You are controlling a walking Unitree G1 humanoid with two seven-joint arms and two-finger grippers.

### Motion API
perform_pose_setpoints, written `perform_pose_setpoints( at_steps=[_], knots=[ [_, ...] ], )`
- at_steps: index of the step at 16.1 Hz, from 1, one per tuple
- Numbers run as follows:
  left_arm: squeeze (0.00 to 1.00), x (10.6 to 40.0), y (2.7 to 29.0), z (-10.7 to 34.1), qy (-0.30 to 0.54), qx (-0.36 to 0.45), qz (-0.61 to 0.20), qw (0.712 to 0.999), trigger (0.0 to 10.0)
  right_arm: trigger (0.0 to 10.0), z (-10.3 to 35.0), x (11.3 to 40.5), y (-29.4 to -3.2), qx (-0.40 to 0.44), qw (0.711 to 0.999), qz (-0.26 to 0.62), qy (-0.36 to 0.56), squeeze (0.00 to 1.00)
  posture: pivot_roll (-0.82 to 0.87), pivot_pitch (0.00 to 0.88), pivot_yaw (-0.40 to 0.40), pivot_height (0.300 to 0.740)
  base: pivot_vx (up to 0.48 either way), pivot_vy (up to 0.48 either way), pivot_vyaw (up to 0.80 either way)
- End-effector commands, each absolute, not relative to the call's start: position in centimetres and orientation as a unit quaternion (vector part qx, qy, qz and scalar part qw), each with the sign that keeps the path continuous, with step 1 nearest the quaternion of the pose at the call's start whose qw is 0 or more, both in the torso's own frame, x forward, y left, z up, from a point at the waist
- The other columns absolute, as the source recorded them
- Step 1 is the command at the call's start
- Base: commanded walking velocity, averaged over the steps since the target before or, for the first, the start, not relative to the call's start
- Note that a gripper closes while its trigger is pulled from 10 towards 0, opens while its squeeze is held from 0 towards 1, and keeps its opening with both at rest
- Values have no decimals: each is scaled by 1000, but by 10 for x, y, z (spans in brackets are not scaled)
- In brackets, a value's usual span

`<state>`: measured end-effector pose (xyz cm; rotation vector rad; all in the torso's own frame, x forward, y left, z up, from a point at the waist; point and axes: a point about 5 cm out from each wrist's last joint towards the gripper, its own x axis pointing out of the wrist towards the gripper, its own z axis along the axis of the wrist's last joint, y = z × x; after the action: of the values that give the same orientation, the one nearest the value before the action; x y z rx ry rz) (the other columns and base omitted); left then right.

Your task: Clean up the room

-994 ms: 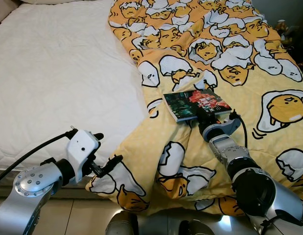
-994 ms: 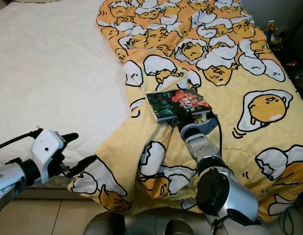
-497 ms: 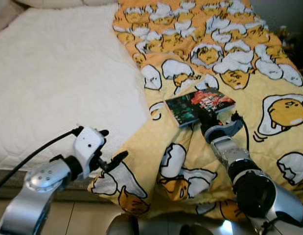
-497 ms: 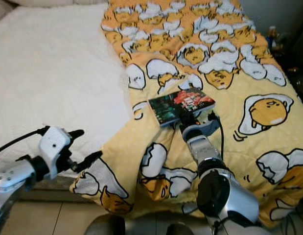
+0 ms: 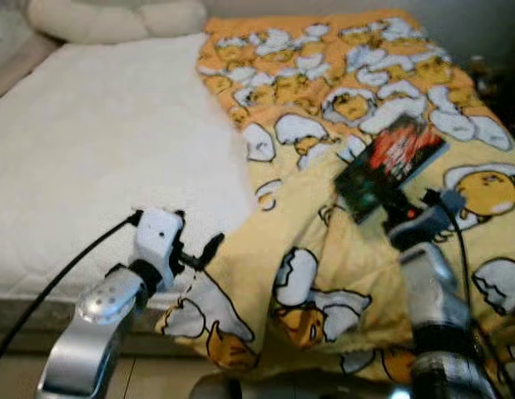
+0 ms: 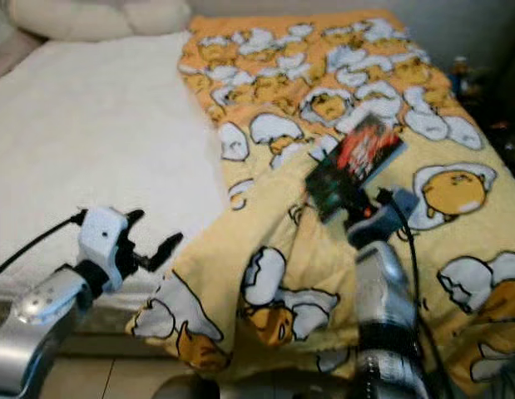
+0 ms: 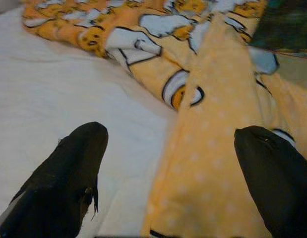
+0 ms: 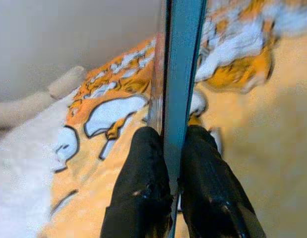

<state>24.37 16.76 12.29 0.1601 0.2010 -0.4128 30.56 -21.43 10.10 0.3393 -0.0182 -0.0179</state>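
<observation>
A book (image 5: 388, 168) with a dark green and red cover hangs tilted above the yellow egg-print blanket (image 5: 340, 100), lifted off it. My right gripper (image 5: 388, 214) is shut on the book's lower edge; in the right wrist view its fingers (image 8: 143, 193) clamp the thin teal edge of the book (image 8: 179, 74). My left gripper (image 5: 199, 253) stands open near the bed's front edge, beside the blanket's hanging corner (image 5: 209, 320). In the left wrist view the two fingers (image 7: 69, 173) are spread wide over the white sheet and the blanket's hem (image 7: 213, 163).
The white mattress (image 5: 99, 158) covers the left half of the bed, with a cream pillow (image 5: 116, 17) at its head. The blanket drapes over the bed's front edge toward the tiled floor (image 5: 16, 378). Dark clutter (image 5: 494, 79) sits at the bed's right side.
My right gripper has lifted the book off the blanket and tilted it upward to the right. The camera view has shifted, showing more of the bed's head. The left gripper stays open near the blanket corner.
</observation>
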Motion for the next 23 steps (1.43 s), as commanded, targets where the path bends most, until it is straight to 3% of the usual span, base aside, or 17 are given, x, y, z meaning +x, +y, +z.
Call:
perform_pose_setpoints(
  at_steps=[1, 2, 3, 5, 8, 16, 23],
  knots=[
    [769, 245, 176, 122, 104, 88, -169, 976, 10000, 0, 121, 300, -203, 98, 995, 7, -30, 0, -17, 0, 100, 740, 0, 0, 0],
    [706, 245, 176, 121, 102, 90, -160, 978, 10000, 0, 122, 292, -202, 74, 997, 0, -26, 0, -19, 0, 98, 740, 0, 0, 0],
    [161, 244, 176, 120, 99, 92, -139, 981, 10000, 10000, 123, 271, -198, 31, 999, -27, -5, 0, -33, 0, 82, 740, 0, 0, 0],
    [75, 240, 179, 121, 95, 69, -101, 988, 10000, 10000, 122, 241, -189, -39, 999, -29, 21, 0, -44, 0, 55, 740, 0, 0, 0],
    [78, 229, 183, 119, 100, 61, -75, 990, 10000, 10000, 106, 217, -190, -59, 994, -40, 78, 0, -30, 0, 23, 740, 0, 0, 0],
    [90, 237, 185, 120, 96, 87, -76, 989, 10000, 10000, 101, 209, -195, -27, 985, -123, 118, 0, -62, 0, 57, 740, 0, 0, 0],
    [94, 245, 186, 120, 92, 85, -65, 990, 10000, 10000, 104, 211, -198, -31, 984, -125, 121, 0, -54, 0, 39, 740, 0, 184, 0]
  ],
)
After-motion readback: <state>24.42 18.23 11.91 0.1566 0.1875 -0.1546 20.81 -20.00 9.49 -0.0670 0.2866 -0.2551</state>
